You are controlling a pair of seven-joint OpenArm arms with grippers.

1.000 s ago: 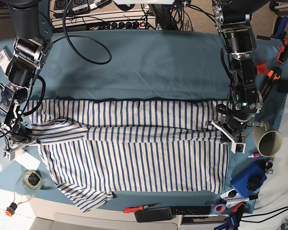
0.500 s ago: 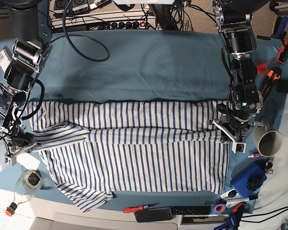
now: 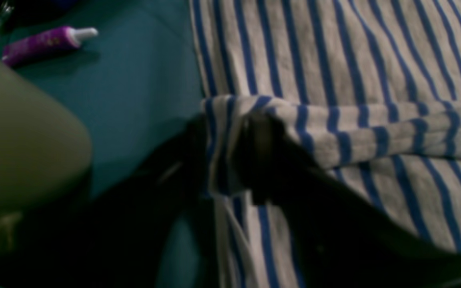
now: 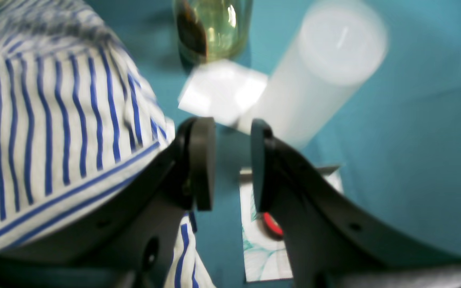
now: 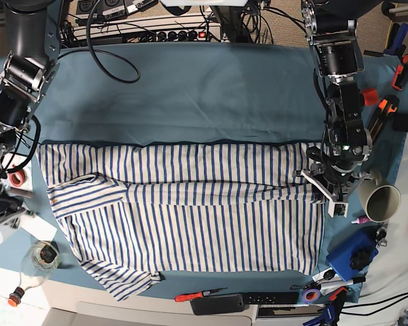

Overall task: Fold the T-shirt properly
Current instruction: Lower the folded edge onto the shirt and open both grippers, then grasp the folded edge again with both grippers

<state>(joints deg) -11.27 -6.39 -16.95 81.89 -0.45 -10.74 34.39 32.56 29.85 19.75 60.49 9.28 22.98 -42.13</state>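
1. I see the T-shirt spread flat across the middle and lower part of the teal table cover in the base view, its upper edge folded down into a long horizontal band.
2. My left gripper sits at the right end of that fold, right of centre in the base view.
3. In the left wrist view the left gripper's dark fingers stand apart on either side of a bunched edge of striped cloth; the picture is blurred, so I cannot tell whether they pinch it or only straddle it.
4. A purple tube lies at the upper left of that view, and a pale cup stands just right of the gripper in the base view.
5. My right gripper is spread, nothing between its pads, just off the shirt's sleeve edge.
6. Beyond it lie a glass bottle, a white cylinder and a printed card.
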